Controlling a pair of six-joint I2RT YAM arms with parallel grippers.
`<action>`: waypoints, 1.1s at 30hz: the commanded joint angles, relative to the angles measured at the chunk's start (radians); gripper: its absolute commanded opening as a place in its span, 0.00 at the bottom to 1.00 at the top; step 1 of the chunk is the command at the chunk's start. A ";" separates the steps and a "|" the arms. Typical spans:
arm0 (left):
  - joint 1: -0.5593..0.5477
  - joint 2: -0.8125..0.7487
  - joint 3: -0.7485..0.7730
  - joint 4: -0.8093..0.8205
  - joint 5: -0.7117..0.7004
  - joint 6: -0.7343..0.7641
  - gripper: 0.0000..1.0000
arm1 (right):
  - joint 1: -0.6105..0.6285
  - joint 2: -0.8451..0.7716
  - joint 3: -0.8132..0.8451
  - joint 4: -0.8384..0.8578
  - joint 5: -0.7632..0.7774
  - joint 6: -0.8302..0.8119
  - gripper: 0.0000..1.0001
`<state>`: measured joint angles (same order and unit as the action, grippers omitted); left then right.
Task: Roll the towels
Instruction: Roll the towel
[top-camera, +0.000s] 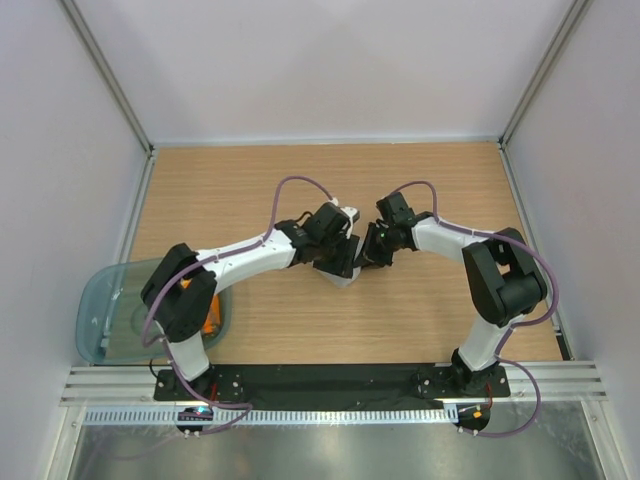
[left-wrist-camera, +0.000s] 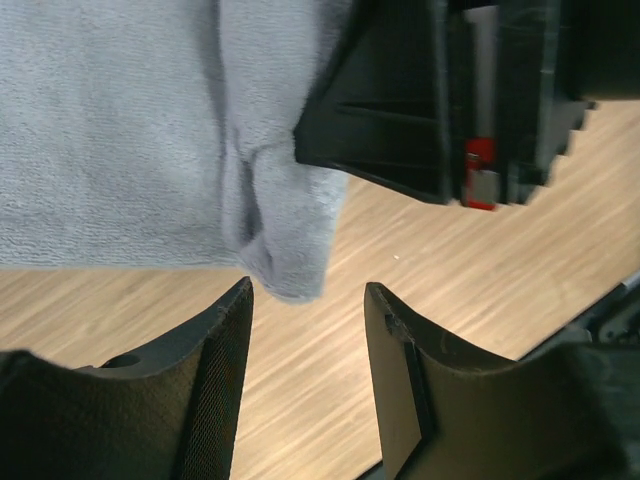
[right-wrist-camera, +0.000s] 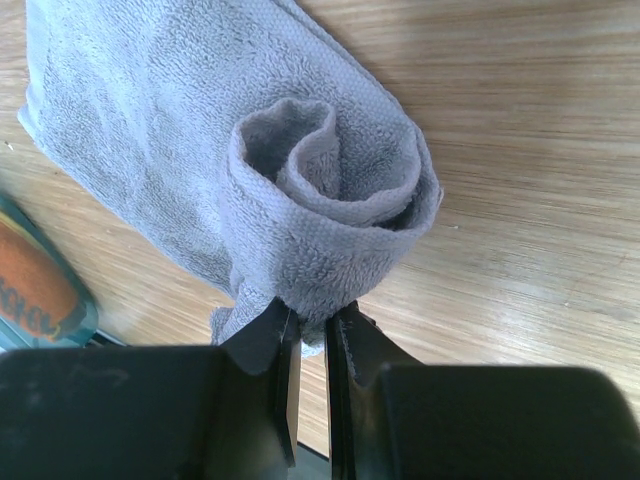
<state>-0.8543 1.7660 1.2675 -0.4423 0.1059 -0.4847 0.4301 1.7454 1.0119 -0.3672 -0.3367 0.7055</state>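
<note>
1. Towel one: grey towel (right-wrist-camera: 300, 180), lying mid-table (top-camera: 230, 190) between the two arms. One end is turned into a loose coil and the rest is spread flat beyond it.
2. Right claw (right-wrist-camera: 310, 325): clenched on the outer lap of the coil, gripping at its near edge only.
3. Left claw (left-wrist-camera: 308, 335): released, jaws apart, nothing between them. A folded corner of the grey towel lies just beyond the gap, and the right claw's body is close above.
4. Towel two: orange towel (top-camera: 209, 320), inside the teal tub (top-camera: 100, 320) at the table's near left edge. It is partly hidden by the left arm, so its shape cannot be made out.
5. Risk, unwinding: the coil is slack with an open centre. It would probably spring loose if the right claw let go with no hold from the left.
6. Risk, skew: with a grip on one edge alone, further turning would likely wind a cone rather than a cylinder.
7. Risk, contact: the claws are crowded over the same corner, so a careless approach by the left could strike the right or drag the flat part askew.
</note>
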 joint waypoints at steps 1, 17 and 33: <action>-0.008 0.019 -0.031 0.051 -0.052 0.018 0.49 | 0.004 -0.044 0.030 -0.035 0.004 -0.015 0.01; -0.011 0.079 -0.092 0.177 0.012 0.035 0.33 | 0.012 -0.034 0.031 -0.019 -0.071 -0.012 0.01; 0.109 0.138 -0.120 0.258 0.333 -0.164 0.00 | 0.010 -0.171 0.002 -0.004 -0.004 -0.072 0.74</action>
<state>-0.7811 1.8938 1.1744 -0.2516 0.3202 -0.5587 0.4328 1.6733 1.0092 -0.3908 -0.3614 0.6586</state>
